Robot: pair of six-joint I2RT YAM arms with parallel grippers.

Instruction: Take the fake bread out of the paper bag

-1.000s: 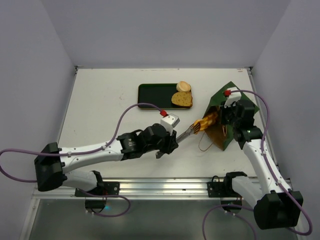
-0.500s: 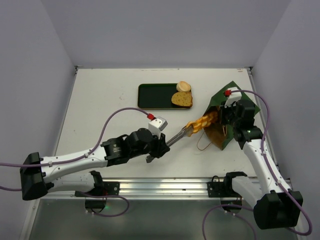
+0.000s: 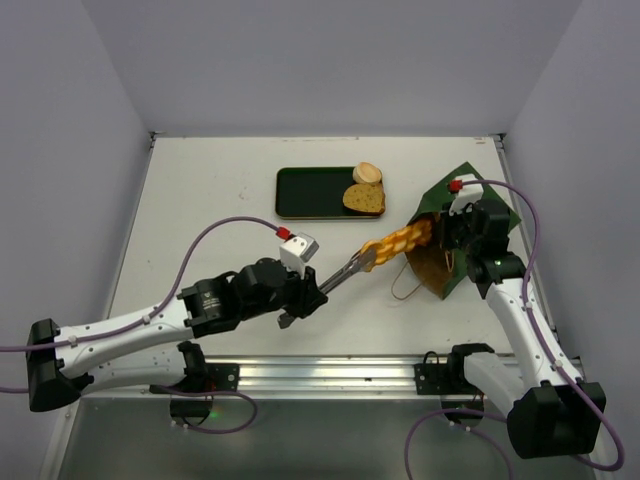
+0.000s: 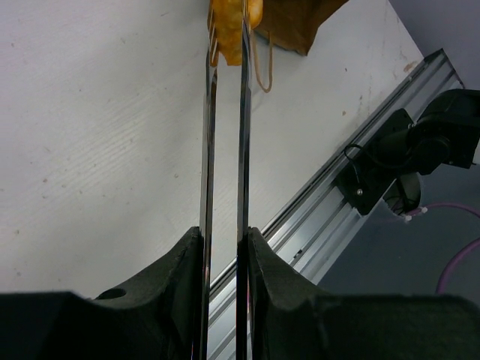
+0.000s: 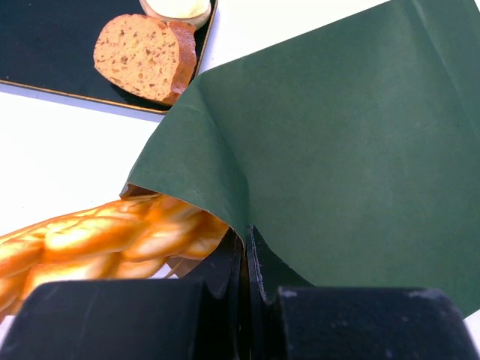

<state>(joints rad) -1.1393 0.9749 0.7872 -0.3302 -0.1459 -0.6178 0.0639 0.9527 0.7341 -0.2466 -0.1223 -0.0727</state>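
The paper bag (image 3: 440, 192), dark green outside and brown inside, lies tilted at the right with its mouth facing left. My right gripper (image 3: 456, 236) is shut on the bag's rim (image 5: 225, 225). My left gripper (image 3: 298, 300) is shut on metal tongs (image 3: 342, 273), whose tips pinch the orange-yellow braided loaf (image 3: 402, 240). The loaf sticks well out of the bag's mouth, its right end still under the green flap (image 5: 97, 240). In the left wrist view the two tong blades (image 4: 243, 150) run up between my fingers (image 4: 184, 277) to the loaf (image 4: 231, 34).
A flat dark green tray (image 3: 310, 190) at the back holds a brown toast slice (image 3: 364, 199) and a tan round bun (image 3: 367, 172). A twine handle (image 3: 405, 290) loops out from the bag. The metal rail (image 3: 330, 375) runs along the near edge.
My left arm has drawn back toward the lower left with the tongs, pulling the braided loaf further out of the bag. The right gripper and the bag have stayed put.
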